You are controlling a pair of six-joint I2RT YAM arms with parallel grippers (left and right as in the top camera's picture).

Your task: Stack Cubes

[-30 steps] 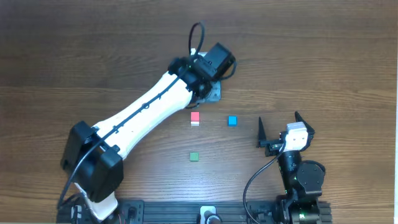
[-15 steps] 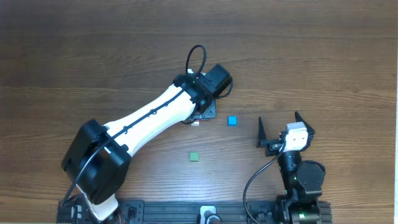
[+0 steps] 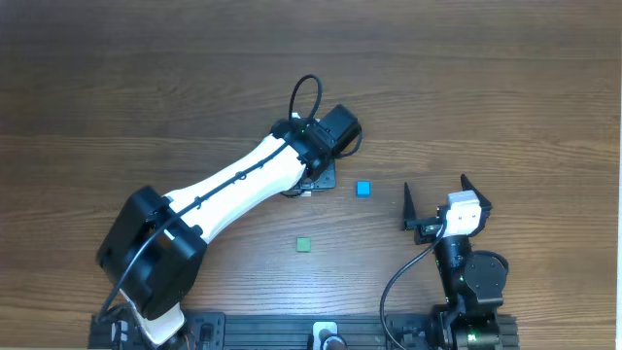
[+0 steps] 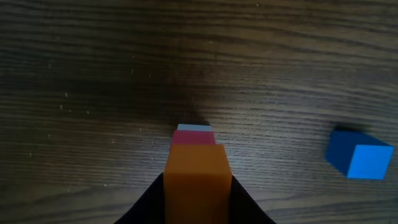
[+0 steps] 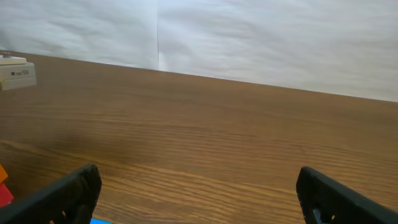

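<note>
My left gripper point(image 4: 198, 202) is shut on an orange cube point(image 4: 198, 176). It holds the cube directly over a red cube point(image 4: 193, 138) that rests on a pale grey cube point(image 4: 194, 128); whether orange touches red I cannot tell. In the top view the left gripper point(image 3: 319, 173) sits at the table's middle and covers this stack. A blue cube point(image 3: 362, 189) point(image 4: 360, 155) lies just right of it. A green cube point(image 3: 303, 245) lies nearer the bases. My right gripper point(image 3: 434, 204) point(image 5: 205, 205) stands open and holds nothing, right of the blue cube.
The wooden table point(image 3: 505, 87) is bare around the cubes. A pale part of my left gripper shows at the left edge of the right wrist view, before a white wall point(image 5: 261, 43).
The left arm has swung its gripper toward the bases and lowered it over the red-on-grey stack, which it now hides in the top view. The right arm has not moved.
</note>
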